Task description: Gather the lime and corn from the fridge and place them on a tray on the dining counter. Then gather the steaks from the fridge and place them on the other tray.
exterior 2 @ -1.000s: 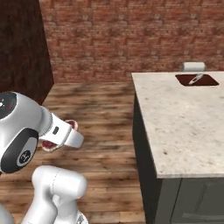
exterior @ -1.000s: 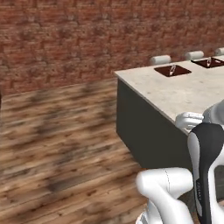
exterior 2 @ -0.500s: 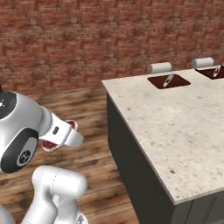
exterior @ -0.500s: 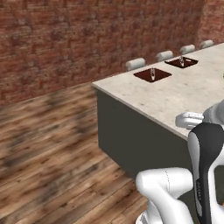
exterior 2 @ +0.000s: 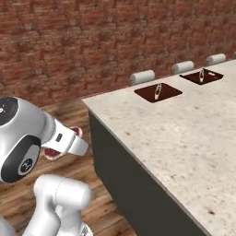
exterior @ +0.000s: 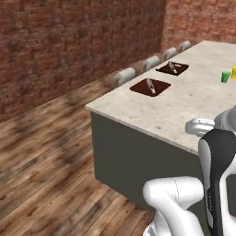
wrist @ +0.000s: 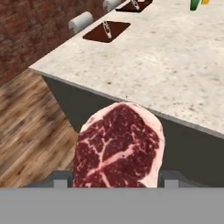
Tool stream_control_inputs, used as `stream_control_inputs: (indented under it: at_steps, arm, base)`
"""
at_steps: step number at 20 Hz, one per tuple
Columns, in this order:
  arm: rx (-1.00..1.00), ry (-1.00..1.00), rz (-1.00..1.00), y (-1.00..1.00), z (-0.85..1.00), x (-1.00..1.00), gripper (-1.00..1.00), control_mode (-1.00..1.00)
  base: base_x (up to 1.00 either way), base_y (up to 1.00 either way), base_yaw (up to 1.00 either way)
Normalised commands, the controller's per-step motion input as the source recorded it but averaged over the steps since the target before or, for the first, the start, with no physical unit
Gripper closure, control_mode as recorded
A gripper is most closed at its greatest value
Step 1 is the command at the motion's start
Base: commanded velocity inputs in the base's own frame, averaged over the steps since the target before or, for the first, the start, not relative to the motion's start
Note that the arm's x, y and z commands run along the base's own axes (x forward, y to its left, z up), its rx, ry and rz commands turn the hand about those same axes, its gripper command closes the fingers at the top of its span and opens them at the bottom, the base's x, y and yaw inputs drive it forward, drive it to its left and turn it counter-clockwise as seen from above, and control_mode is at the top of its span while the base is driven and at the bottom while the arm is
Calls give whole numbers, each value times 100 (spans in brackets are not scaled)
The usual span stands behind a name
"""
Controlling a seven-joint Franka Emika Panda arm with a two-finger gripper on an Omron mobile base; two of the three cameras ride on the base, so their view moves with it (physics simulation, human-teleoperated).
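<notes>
Base just swung round, so the counter (exterior: 193, 106) is closer now; claw (wrist: 117, 186) clamped on a steak (wrist: 118, 148), trays (exterior 2: 158, 91) up ahead.

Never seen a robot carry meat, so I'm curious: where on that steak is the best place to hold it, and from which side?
By its middle, across its width, coming in square to the flat face. The steak is a flat slab, and its width fits between the opened jaws. That is how it sits now: its middle between the jaws, the ends sticking out on either side of the hand.
</notes>
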Motion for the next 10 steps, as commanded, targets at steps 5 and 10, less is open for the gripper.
stream_control_inputs:
  at_steps: [5,10]
  arm:
    - [0,0,0,0,0,0,100,100]
    - [0,0,0,0,0,0,100,100]
  base:
    - [69,77,-42]
    - [68,79,-42]
